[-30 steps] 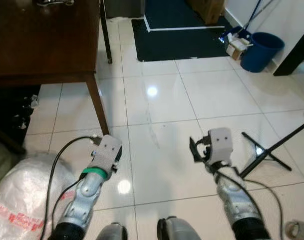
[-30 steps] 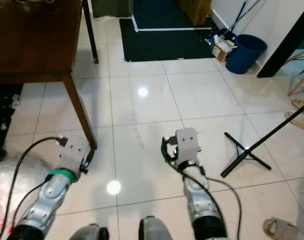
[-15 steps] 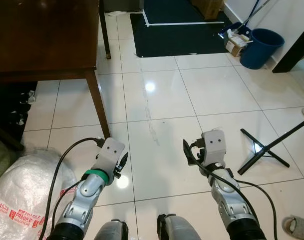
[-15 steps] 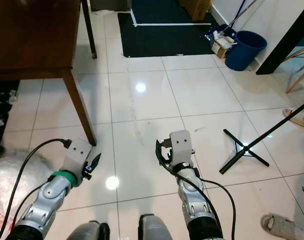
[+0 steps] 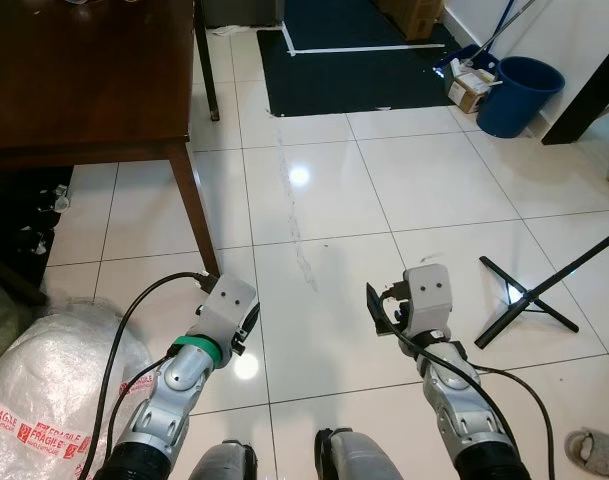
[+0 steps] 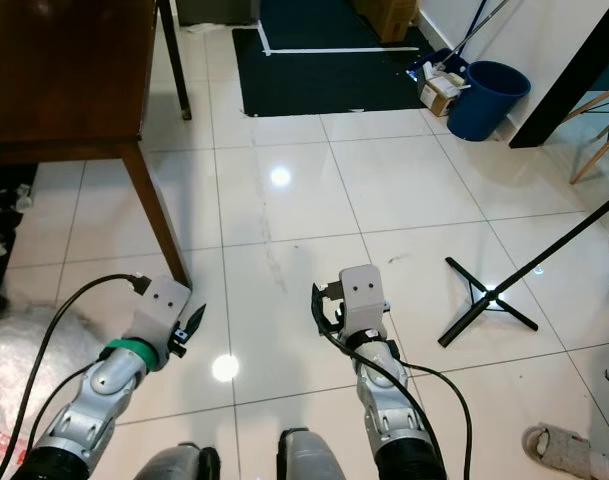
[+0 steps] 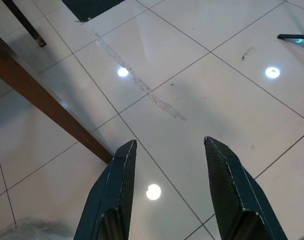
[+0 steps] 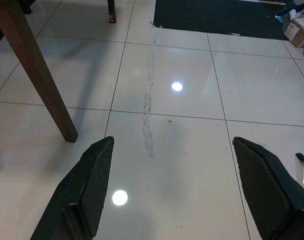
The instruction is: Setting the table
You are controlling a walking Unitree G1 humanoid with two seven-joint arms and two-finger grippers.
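A dark wooden table (image 5: 84,80) stands at the far left, its near leg (image 5: 194,210) on the white tiled floor. That same leg (image 7: 52,107) appears in the left wrist view and again (image 8: 37,70) in the right wrist view. My left gripper (image 5: 246,328) hangs low over the tiles just right of the leg, open, with bare floor between its fingers (image 7: 119,175). My right gripper (image 5: 382,310) is held at about the same height further right, open wide and holding nothing, its fingers (image 8: 99,170) framing bare tiles.
A dark mat (image 5: 354,60) lies ahead. A blue bucket (image 5: 519,95) and a small box (image 5: 471,88) stand at the far right. A black tripod stand (image 5: 529,300) rests close to my right arm. A white plastic bag (image 5: 44,390) sits by my left arm.
The whole view has shifted slightly, so the camera moved. Both arms keep much the same pose, with the grippers still open.
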